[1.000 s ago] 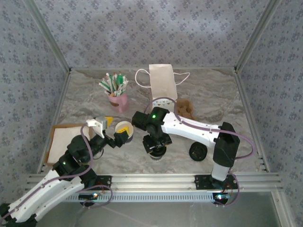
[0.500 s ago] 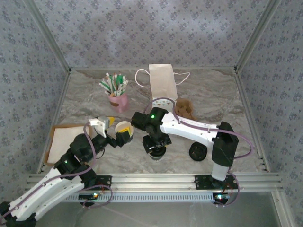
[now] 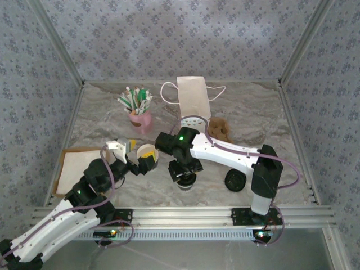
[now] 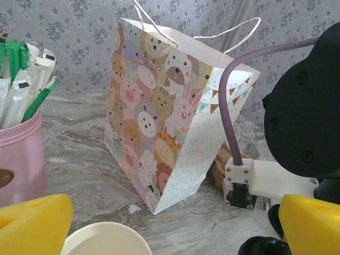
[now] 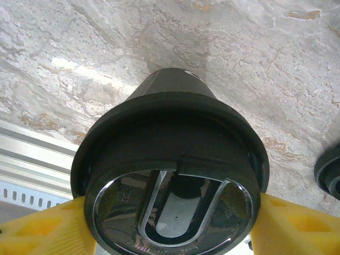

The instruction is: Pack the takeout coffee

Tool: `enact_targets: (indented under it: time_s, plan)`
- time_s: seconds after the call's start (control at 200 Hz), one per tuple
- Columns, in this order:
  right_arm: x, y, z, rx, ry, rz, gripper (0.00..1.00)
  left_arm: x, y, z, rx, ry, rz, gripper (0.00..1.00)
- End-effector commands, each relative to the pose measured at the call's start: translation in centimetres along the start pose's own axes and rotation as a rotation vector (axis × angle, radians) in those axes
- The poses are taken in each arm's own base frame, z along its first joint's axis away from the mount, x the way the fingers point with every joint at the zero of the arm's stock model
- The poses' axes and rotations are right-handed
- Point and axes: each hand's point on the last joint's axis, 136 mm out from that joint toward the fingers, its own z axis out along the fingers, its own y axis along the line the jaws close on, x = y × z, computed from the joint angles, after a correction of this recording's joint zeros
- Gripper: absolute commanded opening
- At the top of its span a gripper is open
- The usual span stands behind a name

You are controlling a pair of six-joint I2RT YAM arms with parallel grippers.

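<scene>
The left gripper (image 4: 172, 226) stands wide open, its yellow fingers (image 4: 32, 226) released. The left wrist view catches the cream-white rim of the small round paper cup (image 4: 106, 240) low between them, closer to one finger than the other; whether either touches it I cannot tell. From above, one of those fingers overlaps the cup's mouth. Past the fingertips this wrist camera shows the printed side of an upright white paper bag with cartoon animals and cord handles (image 4: 159, 122), which reads as a plain pale panel from above. A pink cup of wrapped straws (image 4: 18, 154) stands off to one side of the fingers. The right gripper (image 5: 167, 231) is clenched on a black tapered container with a wide rim (image 5: 170, 133), a yellow finger (image 5: 37, 231) against each side of that rim. The right wrist view reveals the container's glossy face with a U-shaped groove and its narrow end pointing at the grey-white marbled table (image 5: 239, 53). From above, the gripper body hides most of it. Outward from these fingers the round black plastic lid (image 3: 235, 180) lies on the table, well apart from the paper cup. Farther out, beside the bag, sits a brown moulded cardboard carrier (image 3: 221, 129).
</scene>
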Motion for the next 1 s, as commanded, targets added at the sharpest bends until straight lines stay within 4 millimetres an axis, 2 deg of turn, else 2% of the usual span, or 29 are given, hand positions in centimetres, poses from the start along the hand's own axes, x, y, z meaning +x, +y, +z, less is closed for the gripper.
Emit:
enact_targets:
  time_s: [0.0,0.994]
  plan:
    - [-0.1,0.2,-0.4,0.015,-0.011,-0.025,0.7,-1.0,-0.3,0.0,0.013,-0.032,0.004,0.99]
    - [1.0,-0.3,1.8,0.069,0.05,-0.031,0.7,-0.8,-0.4,0.2,0.017,-0.02,0.004,0.99]
